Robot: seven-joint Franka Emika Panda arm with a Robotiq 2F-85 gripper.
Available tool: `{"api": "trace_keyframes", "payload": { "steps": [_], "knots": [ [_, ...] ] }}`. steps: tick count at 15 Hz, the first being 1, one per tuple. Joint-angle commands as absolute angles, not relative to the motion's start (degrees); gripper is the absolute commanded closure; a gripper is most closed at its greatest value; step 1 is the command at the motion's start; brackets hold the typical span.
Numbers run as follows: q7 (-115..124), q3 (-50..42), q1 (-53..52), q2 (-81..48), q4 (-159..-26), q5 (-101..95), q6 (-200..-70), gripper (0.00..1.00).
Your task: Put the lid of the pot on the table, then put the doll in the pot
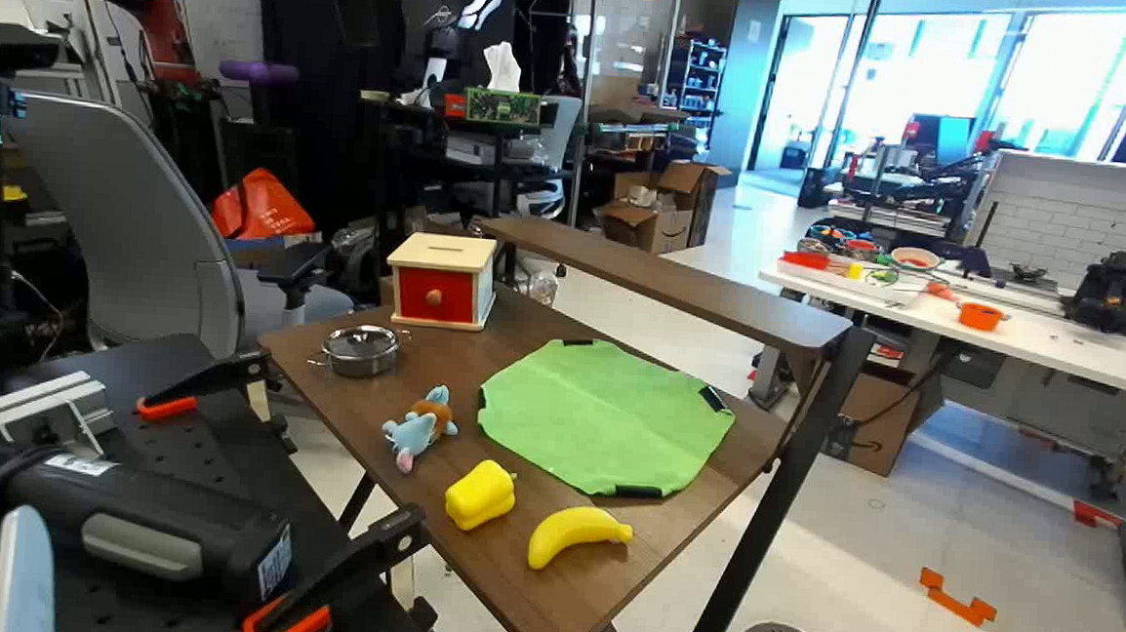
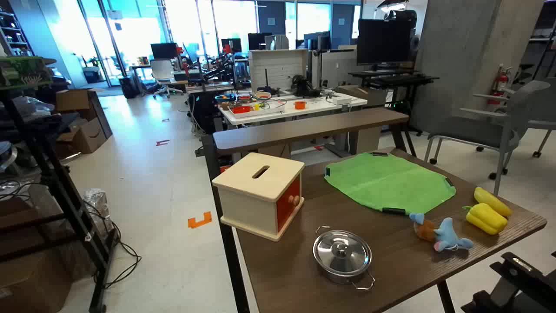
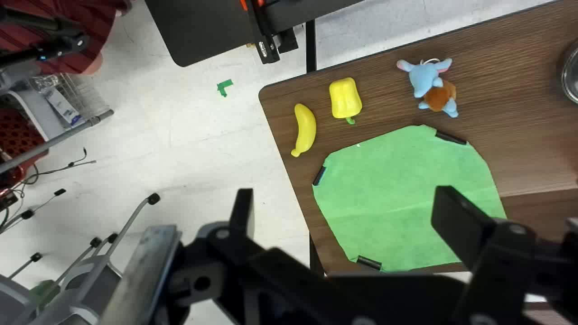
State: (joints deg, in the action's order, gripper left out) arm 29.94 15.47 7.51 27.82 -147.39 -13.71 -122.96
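Observation:
The small silver metal pot [image 1: 362,364] stands on the brown table [image 1: 523,325], with its shiny lid [image 2: 342,251] on top, in both exterior views. Only a sliver of the pot's round rim [image 3: 571,76] shows at the right edge in the wrist view. The blue and brown doll [image 2: 449,237] lies on the table beside the green mat; it also shows in the wrist view [image 3: 423,81]. My gripper [image 3: 345,194] is open and empty, with the mat below and beyond its fingers. It touches none of these things and is out of the second exterior view.
A red box with a pale top [image 2: 256,191] stands near the pot. The green mat [image 1: 606,416] lies mid-table. A yellow pepper [image 1: 481,495] and banana [image 1: 574,534] lie near a corner. A raised brown plank [image 2: 312,130] runs along one table side. Black clamps [image 1: 393,540] sit close by.

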Motion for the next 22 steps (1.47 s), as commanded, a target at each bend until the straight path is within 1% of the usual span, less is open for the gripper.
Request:
{"api": "trace_keyframes", "payload": {
  "steps": [1,7,14,22],
  "knots": [
    [30.5,14.1,6.0,27.6,-147.3,-14.5,-122.7,0.0],
    [30.5,14.1,6.0,27.6,-147.3,-14.5,-122.7,0.0],
    [17.3,13.9,-1.4,22.4,-149.7,-13.8,-135.9,0.0],
    [1.4,12.6,-6.5,10.6,-149.3,-13.2,-157.7,0.0]
  ]
}}
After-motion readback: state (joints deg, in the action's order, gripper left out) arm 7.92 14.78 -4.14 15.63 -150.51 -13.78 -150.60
